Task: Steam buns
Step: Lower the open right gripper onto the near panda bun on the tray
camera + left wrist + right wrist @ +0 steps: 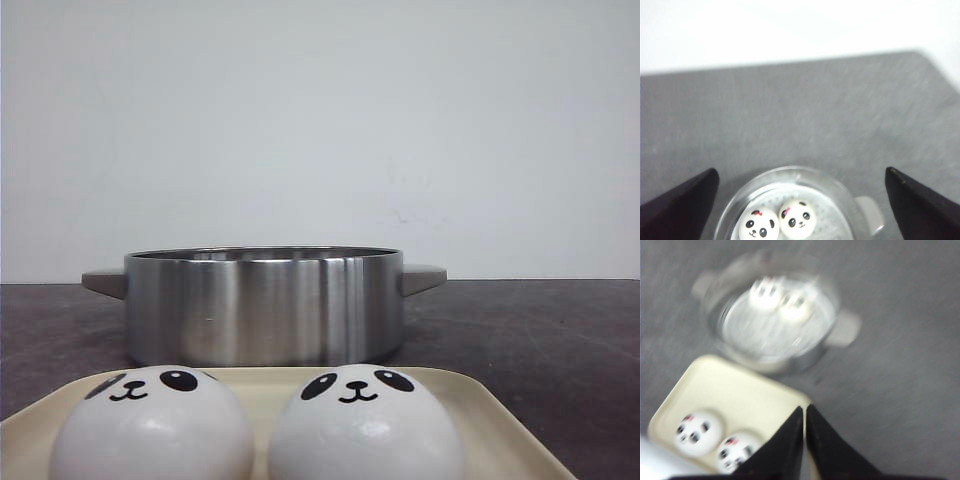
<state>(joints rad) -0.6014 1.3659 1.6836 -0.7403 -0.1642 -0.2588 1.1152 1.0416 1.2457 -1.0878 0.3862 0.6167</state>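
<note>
Two white panda buns (152, 425) (365, 425) sit side by side on a cream tray (480, 420) at the front. Behind it stands a steel pot (265, 305) with two side handles. Two more buns (759, 226) (796, 219) lie on the perforated steamer plate inside the pot, also blurred in the right wrist view (766, 292) (796, 306). My left gripper (802, 187) is open wide and empty, high above the pot. My right gripper (805, 410) is shut and empty, above the tray's corner, beside the tray buns (694, 432) (737, 450). Neither gripper shows in the front view.
The dark grey table (540, 340) runs to a white wall behind. The pot's handles (103, 282) (424, 277) stick out left and right. The table's far edge and corner show in the left wrist view (920, 55).
</note>
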